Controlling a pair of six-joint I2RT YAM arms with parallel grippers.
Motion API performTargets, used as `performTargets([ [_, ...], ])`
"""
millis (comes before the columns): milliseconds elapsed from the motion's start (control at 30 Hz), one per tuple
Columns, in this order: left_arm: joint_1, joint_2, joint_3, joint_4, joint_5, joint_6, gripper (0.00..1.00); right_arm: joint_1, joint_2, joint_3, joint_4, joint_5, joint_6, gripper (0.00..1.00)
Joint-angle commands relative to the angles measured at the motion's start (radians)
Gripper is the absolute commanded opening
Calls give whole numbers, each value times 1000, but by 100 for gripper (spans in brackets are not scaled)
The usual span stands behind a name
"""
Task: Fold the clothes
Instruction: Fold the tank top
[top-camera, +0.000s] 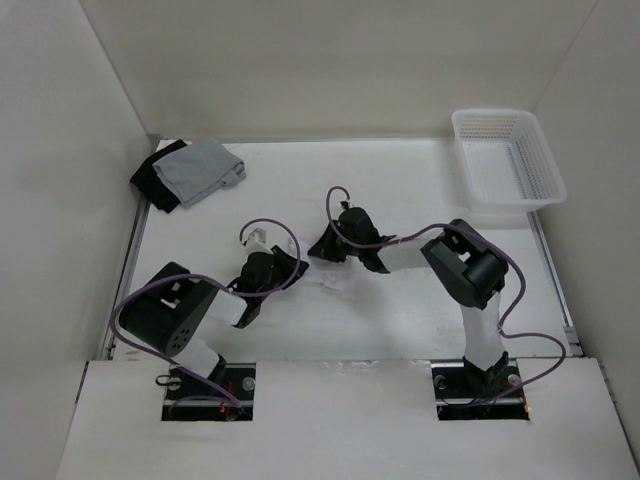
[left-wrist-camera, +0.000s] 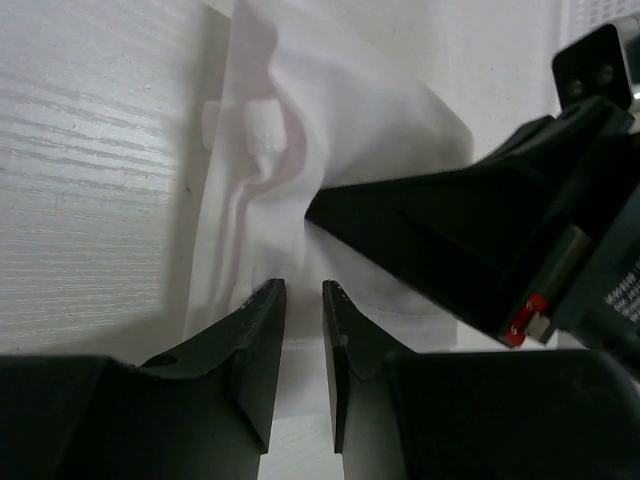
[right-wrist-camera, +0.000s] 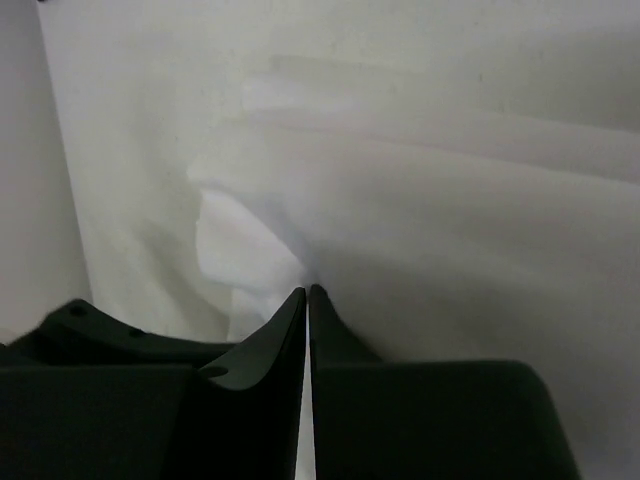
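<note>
The white tank top (left-wrist-camera: 340, 130) is lying bunched at the middle of the surface (top-camera: 420, 190), the right end effector (right-wrist-camera: 307, 292) is clenching a pinch of it, and the left end effector (left-wrist-camera: 303, 290) is narrowly parted at its edge.

1 white tank top (left-wrist-camera: 330, 130), 1 grey garment (top-camera: 200, 168), 1 black garment (top-camera: 150, 180), 1 basket (top-camera: 490, 114), 2 hands: left hand (left-wrist-camera: 302, 292), right hand (right-wrist-camera: 307, 292)
</note>
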Motion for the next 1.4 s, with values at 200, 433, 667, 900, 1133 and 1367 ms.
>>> performTargets([
  [200,5,-11,-126,105,37,-33,21,-58,88,120,117,79,125,7],
  [433,13,-144,-121,53,43,-27,21,-76,27,130,169,96,130,7],
  [667,28,-403,-72,-163,22,22,21,-110,-180,-3,195,24,96,13],
  [900,106,-604,-37,-361,26,102,24,-104,-367,-286,240,10,53,22],
  [1133,217,-808,-17,-622,29,184,49,-73,-750,-636,254,162,-56,36],
  [1367,281,-939,-2,-898,-13,215,63,-111,-1147,-830,145,372,-182,68],
])
